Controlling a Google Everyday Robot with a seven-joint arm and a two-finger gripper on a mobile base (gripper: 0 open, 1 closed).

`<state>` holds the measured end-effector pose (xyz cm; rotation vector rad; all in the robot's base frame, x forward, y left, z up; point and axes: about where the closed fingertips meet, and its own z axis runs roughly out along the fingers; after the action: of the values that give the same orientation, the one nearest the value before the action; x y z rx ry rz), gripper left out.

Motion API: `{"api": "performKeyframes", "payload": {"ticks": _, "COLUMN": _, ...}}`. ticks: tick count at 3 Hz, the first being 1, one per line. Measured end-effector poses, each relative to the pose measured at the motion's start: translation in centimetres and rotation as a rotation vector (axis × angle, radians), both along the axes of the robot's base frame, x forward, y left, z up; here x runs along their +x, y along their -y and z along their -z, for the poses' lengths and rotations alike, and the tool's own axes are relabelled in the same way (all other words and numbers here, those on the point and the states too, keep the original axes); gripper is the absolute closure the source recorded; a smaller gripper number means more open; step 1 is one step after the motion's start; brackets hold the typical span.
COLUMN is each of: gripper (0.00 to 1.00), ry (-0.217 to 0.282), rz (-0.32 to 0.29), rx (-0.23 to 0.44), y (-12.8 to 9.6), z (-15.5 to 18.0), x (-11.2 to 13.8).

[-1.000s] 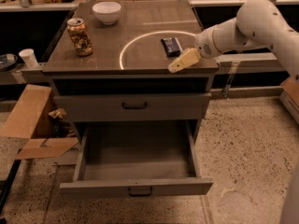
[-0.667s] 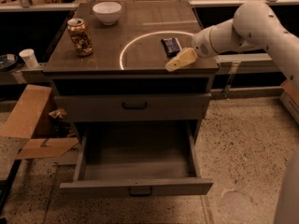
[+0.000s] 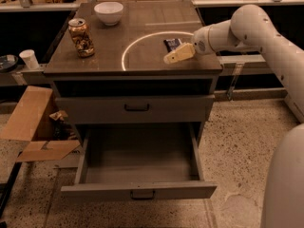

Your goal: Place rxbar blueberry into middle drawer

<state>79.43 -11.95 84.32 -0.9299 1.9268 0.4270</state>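
The small, flat rxbar blueberry (image 3: pixel 172 43) in its dark navy wrapper lies on the brown cabinet top (image 3: pixel 142 27), right of centre. It sits just inside the right edge of a thin white ring (image 3: pixel 127 51) marked on the surface.

The tan two-finger gripper (image 3: pixel 178 55) is just beside the bar on its near side, low over the top and pointing left and slightly toward the near edge. It overlaps the bar's near end in the view, so contact can't be told. Whether the gripper is open or closed can't be told either. The bar looks flat on the surface, not lifted. The white robot arm (image 3: pixel 247 25) comes in from the right.

At far left on the top stands a patterned brown-gold soda can (image 3: pixel 80 37), upright. A white ceramic bowl (image 3: pixel 109 12) sits behind it toward the far edge, well apart from the bar.

Below the top is a grey metal upper drawer (image 3: pixel 95 110) w/ a dark bar handle, pushed in. The wide grey metal middle drawer (image 3: pixel 95 191) (the lowest one) is pulled fully out toward the near side, and its inside shows only bare grey floor.

Left of the cabinet, an open brown cardboard (image 3: pixel 28 122) box stands on the speckled floor (image 3: pixel 237 137). A small white paper cup (image 3: pixel 29 58) stands on a side ledge.
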Motion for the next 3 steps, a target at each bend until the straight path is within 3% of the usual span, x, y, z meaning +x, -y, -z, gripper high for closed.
{"api": "performKeyframes", "payload": {"ticks": 3, "gripper": 0.00, "ry": -0.036, "rz": 0.072, "rx": 0.023, "y": -0.9, "z": 2.2, "x": 3.6}}
